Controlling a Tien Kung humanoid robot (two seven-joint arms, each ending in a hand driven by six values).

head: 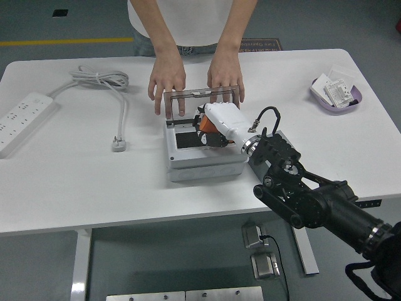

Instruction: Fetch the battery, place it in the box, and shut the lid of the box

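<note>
Right hand (216, 125) down inside open box (203, 160), fingers curled round orange-and-black battery (208, 133), wrist angled low to seat it on dark floor of box. Clear lid (202, 95) upright at far edge, pinned back by person's two hands (168, 78) so opening stays free. Battery low in box, release not evident yet. Lid closing yet to come. Left arm out of shot.

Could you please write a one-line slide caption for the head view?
Robot's right hand reaches into the open grey box while a person's hands steady its raised clear lid.
</note>
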